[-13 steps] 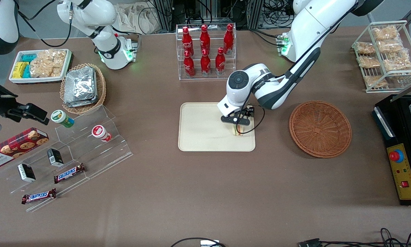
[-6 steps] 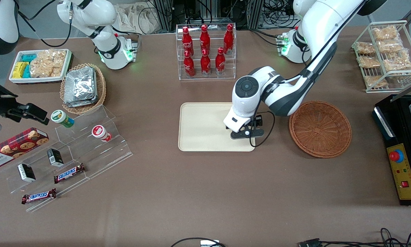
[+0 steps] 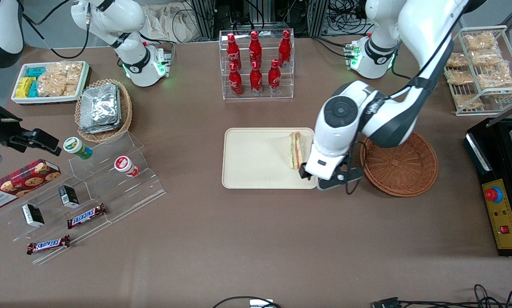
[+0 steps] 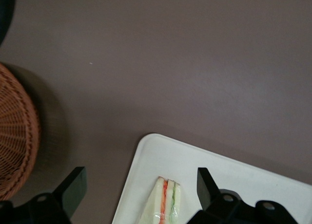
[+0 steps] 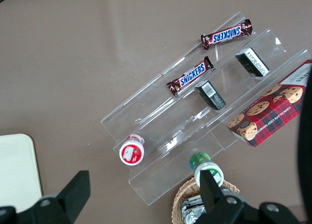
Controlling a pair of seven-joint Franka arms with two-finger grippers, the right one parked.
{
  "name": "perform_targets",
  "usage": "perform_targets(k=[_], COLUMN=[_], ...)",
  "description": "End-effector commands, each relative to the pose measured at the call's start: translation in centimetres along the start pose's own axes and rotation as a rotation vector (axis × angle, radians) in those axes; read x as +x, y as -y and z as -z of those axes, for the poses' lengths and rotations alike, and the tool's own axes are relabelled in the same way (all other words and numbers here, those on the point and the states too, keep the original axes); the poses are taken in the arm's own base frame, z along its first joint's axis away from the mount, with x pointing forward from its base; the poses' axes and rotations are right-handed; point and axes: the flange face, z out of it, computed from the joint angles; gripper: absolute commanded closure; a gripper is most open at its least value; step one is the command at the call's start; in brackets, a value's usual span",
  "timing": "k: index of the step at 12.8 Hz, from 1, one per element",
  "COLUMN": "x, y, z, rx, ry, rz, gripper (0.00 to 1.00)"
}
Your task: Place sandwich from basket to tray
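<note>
On the brown worktop [image 3: 256, 239] the cream tray [image 3: 251, 171] lies flat, in front of the clear rack of red bottles [image 3: 256, 60], nearer to the front camera than the rack. The sandwich [image 3: 295, 149] stands on the tray, close to the rim at the working arm's end, with its green, red and orange layers facing up; nothing touches it. The gripper [image 3: 331, 182] hangs above the tray corner that is nearest to the front camera at the working arm's end, between the tray and the basket. In the left wrist view its two black fingers [image 4: 73, 187] are wide apart and hold nothing, and the sandwich [image 4: 163, 202] shows on the tray between them. The round brown basket [image 3: 399, 160] sits just beside the tray and has nothing in it.
</note>
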Motion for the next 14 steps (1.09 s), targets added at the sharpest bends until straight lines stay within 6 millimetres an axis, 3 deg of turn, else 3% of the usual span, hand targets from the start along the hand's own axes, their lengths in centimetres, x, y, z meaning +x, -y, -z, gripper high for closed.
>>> perform_targets(k=[1,5,7,9,14], x=[1.3,2.9,3.0,4.9,6.2], y=[2.2,4.2,5.1,8.4,16.4], z=[2.3,2.8,4.1,5.9,11.4], rx=[-0.009,0.028,0.024,0.002,0.004], ry=[0.008,0.022,0.037,0.060,0.134], rz=[0.071,0.086,0.011,0.002,-0.167], gripper=[0.00,0.00,0.00,0.00,0.00])
